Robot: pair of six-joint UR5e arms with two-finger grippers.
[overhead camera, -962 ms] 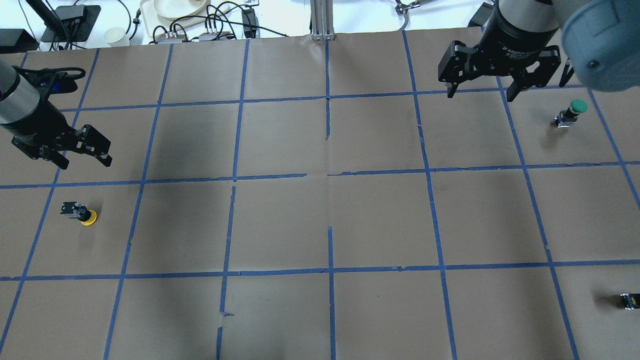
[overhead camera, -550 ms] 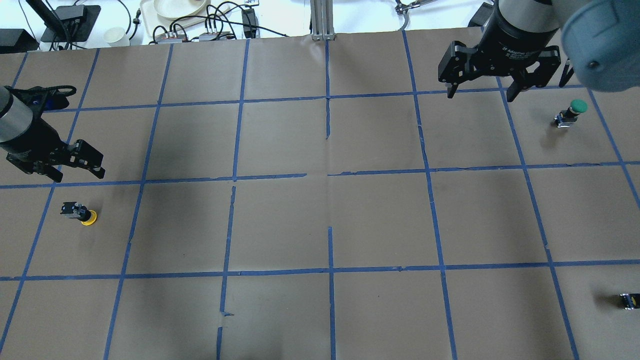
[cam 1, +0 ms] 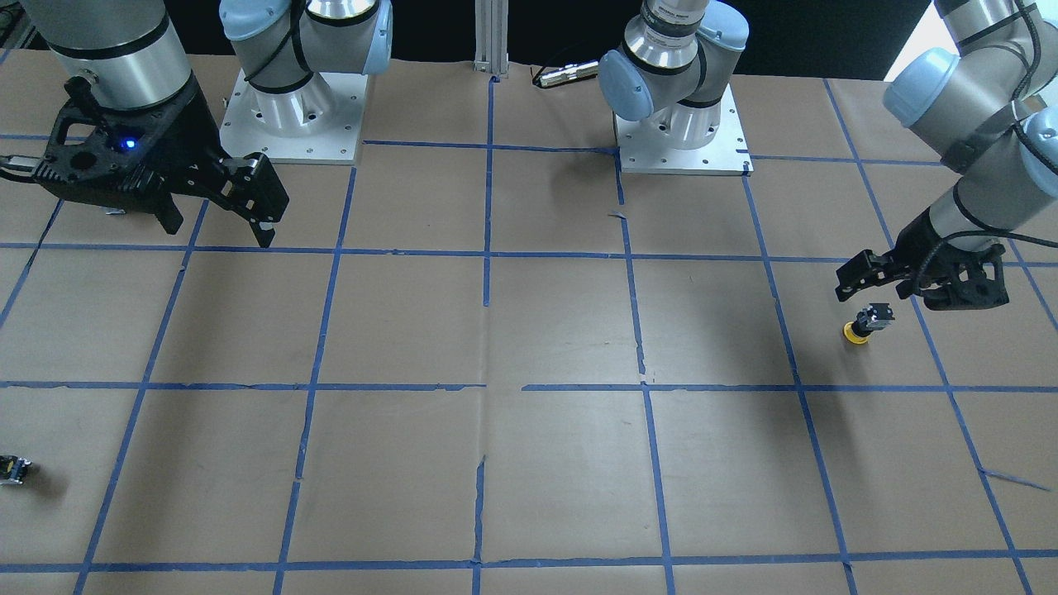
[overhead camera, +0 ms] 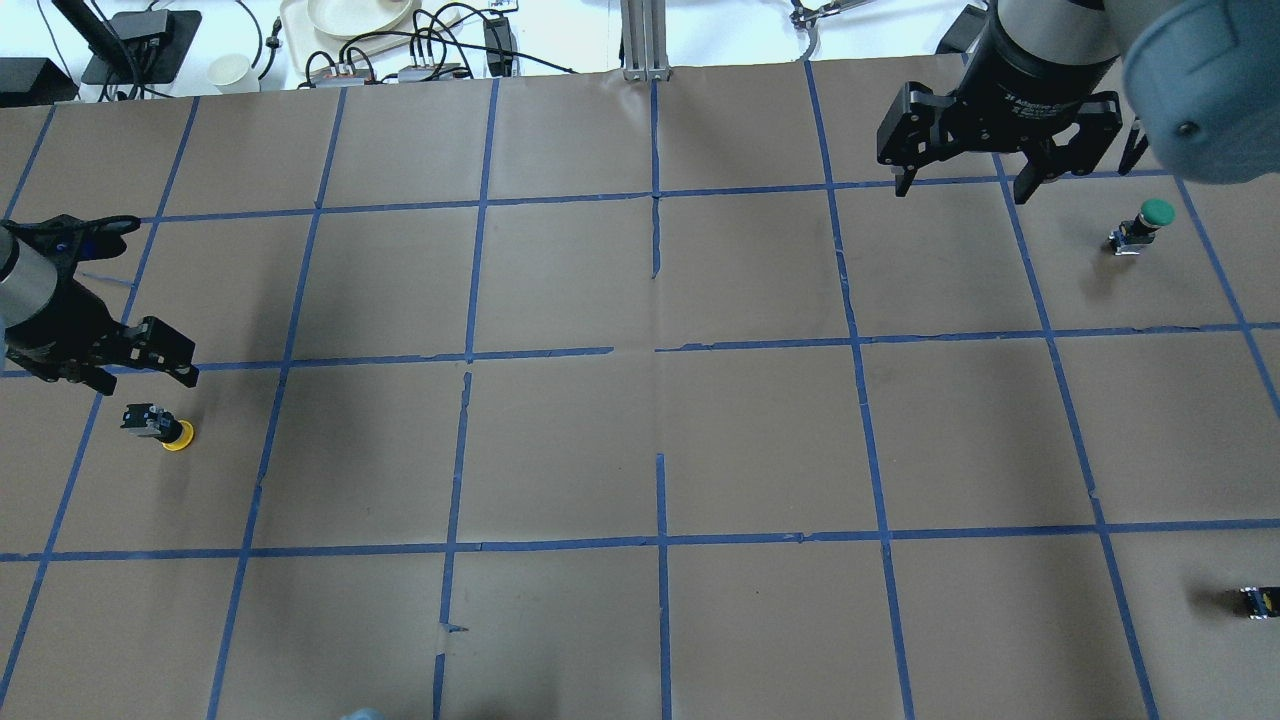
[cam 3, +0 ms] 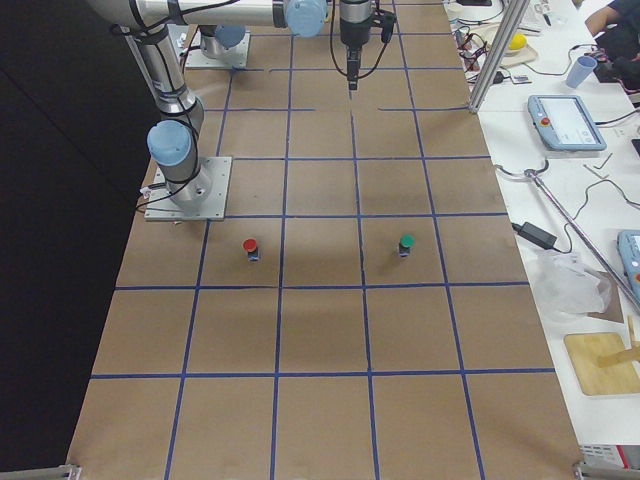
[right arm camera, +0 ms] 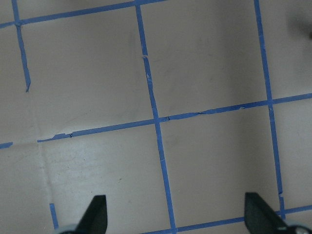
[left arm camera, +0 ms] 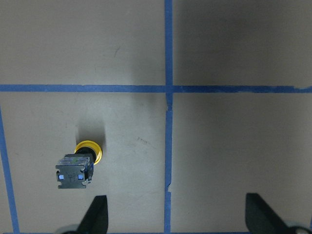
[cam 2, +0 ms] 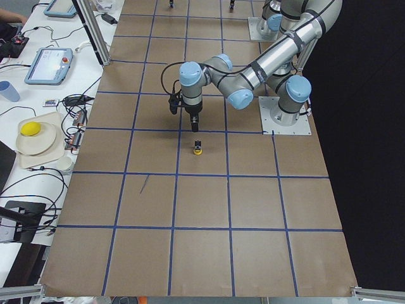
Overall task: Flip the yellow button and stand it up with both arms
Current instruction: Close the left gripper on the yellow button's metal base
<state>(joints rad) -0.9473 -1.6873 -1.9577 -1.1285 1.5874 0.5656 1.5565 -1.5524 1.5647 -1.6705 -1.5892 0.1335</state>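
Surface [overhead camera: 640,440]: brown paper marked into squares by a grid of blue tape.

Yellow button [overhead camera: 165,428]: it sits at the robot's left end of the surface, inside one taped square and roughly in its middle. The yellow cap is down against the paper and the dark blocky body is uppermost. In the left wrist view the end of the body faces the camera, with the cap's rim showing behind it.

Left hand [overhead camera: 145,380]: its fingers are spread wide and it hangs above and a little to the right of the yellow button, apart from it and not touching. In the left wrist view the button lies off-centre, close to one fingertip.

Right hand [overhead camera: 962,190]: it is spread wide too, raised over the far part of the robot's right side, well apart from the yellow button. Its wrist view shows taped paper between the fingertips.

Green-capped button [overhead camera: 1145,225]: it stands near the right hand, on the robot's right.

Red-capped button [cam 3: 250,247]: seen in the right side view, a square or so from the green-capped button.

Small dark block [overhead camera: 1258,602]: it lies at the right edge of the surface, close to the robot.
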